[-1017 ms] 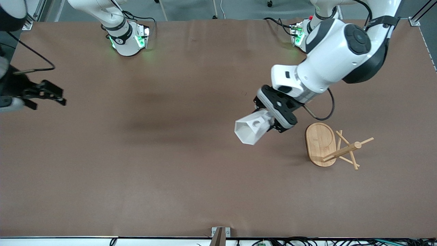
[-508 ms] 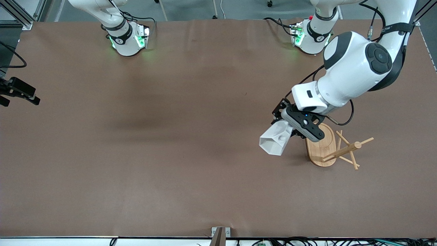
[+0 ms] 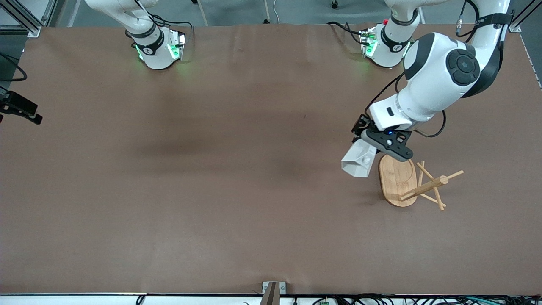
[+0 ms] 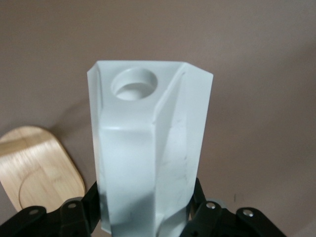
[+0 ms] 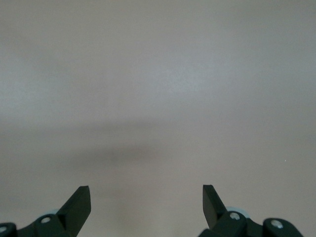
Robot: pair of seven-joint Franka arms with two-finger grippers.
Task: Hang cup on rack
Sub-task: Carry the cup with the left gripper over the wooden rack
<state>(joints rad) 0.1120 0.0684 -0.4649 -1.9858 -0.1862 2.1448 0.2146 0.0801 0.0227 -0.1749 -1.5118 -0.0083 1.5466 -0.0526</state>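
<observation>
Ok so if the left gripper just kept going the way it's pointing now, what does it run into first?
Probably the bare table. The left gripper holds the cup pointing out over brown tabletop, with the rack base off to one side of that line. Depth is unclear.

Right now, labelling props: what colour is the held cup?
White, plain; the cup shows best in the left wrist view.

The right gripper (image 3: 19, 111) is cut off by the left edge of the front view, only a black tip showing. The cup (image 4: 148, 153) hides its own mouth in the left wrist view, and its base runs off the lower edge. There the rack (image 4: 37, 170) shows only part of its base, at lower left.
</observation>
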